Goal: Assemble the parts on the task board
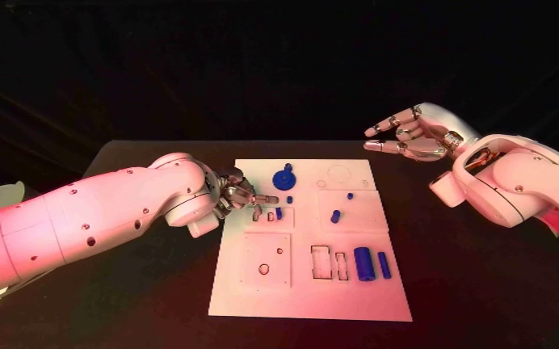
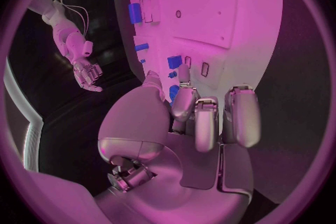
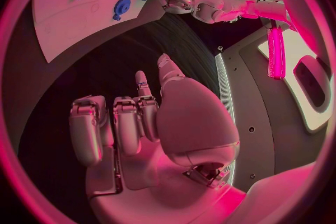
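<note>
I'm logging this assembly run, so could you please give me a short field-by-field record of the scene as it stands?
surface: black table
task board: white plate in the middle of the table
parts on board: blue round disc near the far edge; large blue cylinder and slimmer blue bar side by side near the front right
left robot hand: over the board's left edge, fingertips at the small blue parts; grasp cannot be told
right robot hand: raised beyond the board's far right corner, fingers apart, holding nothing
</note>
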`<state>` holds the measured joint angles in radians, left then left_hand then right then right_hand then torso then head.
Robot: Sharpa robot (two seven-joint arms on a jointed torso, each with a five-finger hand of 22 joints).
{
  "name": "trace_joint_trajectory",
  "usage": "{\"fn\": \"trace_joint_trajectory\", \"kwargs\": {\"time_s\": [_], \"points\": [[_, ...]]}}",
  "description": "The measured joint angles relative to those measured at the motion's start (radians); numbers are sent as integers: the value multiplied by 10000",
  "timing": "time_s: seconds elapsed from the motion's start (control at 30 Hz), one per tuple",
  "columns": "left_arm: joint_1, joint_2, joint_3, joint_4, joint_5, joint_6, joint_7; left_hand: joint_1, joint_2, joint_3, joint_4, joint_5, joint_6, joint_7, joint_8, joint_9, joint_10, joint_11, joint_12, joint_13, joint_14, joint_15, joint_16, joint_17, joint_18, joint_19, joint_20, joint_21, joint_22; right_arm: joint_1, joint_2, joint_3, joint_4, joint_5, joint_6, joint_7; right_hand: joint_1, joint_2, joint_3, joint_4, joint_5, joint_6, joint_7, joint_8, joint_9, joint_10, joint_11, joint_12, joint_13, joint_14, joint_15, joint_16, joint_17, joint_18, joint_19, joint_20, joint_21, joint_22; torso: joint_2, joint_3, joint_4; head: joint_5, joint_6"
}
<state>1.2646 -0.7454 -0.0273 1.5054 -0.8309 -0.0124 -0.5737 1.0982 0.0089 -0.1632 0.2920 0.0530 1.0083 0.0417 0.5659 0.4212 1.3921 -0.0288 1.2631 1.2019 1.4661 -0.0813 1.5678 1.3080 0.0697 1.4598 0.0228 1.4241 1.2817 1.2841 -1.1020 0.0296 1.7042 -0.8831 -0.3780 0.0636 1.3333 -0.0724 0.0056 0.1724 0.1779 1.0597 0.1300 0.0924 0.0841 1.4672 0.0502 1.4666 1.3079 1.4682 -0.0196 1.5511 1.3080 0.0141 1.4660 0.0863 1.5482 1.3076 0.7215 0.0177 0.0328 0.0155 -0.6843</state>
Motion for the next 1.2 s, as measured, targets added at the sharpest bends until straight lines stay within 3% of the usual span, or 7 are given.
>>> {"fn": "trace_joint_trajectory", "kwargs": {"time_s": [0.13, 0.4, 0.83, 0.93, 1.2], "points": [[90, 320, -4, -265, -339, 151, -257, -54, 54, -177, -9, 0, -104, -103, 363, 388, 143, -71, 261, 293, -24, -47, 0, -1, -1, 17, -17, 165, 248, 2, 55, -12, -60, -65, 9, -52, 0, 0, -16, -16, 0, 0, 0, 0, 0, 0, 0, 0, 0, 0, 0, 0, -1, 0, 0, 0, -48, -1, -4, 9, 8, 19, -27], [211, 774, -14, -623, -686, 420, -529, -34, 151, -289, -9, 0, -296, -114, 649, 785, 232, -88, 420, 500, 13, -83, 0, -2, -1, 17, -17, 203, 264, 2, 130, -33, -154, -243, 39, -172, 0, 0, -56, 2, 0, 0, 0, 0, -1, 0, 0, 0, 0, 0, 0, 0, -1, 0, 0, 0, -48, -1, 2, 10, 10, 40, -35], [301, 1423, -133, -1233, -1163, 966, -730, 70, 254, -358, -21, 1, -424, -102, 786, 1030, 231, -88, 419, 499, 13, -83, 0, -3, -1, 17, -17, 255, 263, -7, 257, -75, -348, -352, -30, -246, 79, 79, -247, -27, 218, -147, 15, -1, -18, -1, 0, -709, 3, 0, 0, -253, -3, 1, 0, 0, -360, -3, 23, -14, 16, 54, -124], [302, 1557, -167, -1350, -1343, 1051, -759, 121, 305, -358, -21, 1, -439, -118, 786, 1061, 231, -88, 420, 499, 13, -83, 0, -3, -152, 17, -17, 255, 262, -10, 288, -86, -374, -353, -54, -246, 78, 79, -247, -27, 218, -172, -10, 0, -18, -1, 0, -709, 3, 0, 0, -253, -4, 0, 0, 0, -359, -3, 28, -18, 8, 53, -137], [303, 1761, -197, -1571, -1653, 1213, -802, 121, 305, -357, -22, 1, -438, -117, 827, 1109, 231, -88, 419, 498, 13, -83, 0, -4, -151, 16, -17, 254, 261, -18, 343, -100, -426, -367, -65, -237, 118, 119, -275, -55, 313, -204, 23, 0, -18, -1, 0, -709, 3, 0, 0, -253, -4, 0, 0, 0, -359, -3, 34, -25, -2, 41, -167]]}}
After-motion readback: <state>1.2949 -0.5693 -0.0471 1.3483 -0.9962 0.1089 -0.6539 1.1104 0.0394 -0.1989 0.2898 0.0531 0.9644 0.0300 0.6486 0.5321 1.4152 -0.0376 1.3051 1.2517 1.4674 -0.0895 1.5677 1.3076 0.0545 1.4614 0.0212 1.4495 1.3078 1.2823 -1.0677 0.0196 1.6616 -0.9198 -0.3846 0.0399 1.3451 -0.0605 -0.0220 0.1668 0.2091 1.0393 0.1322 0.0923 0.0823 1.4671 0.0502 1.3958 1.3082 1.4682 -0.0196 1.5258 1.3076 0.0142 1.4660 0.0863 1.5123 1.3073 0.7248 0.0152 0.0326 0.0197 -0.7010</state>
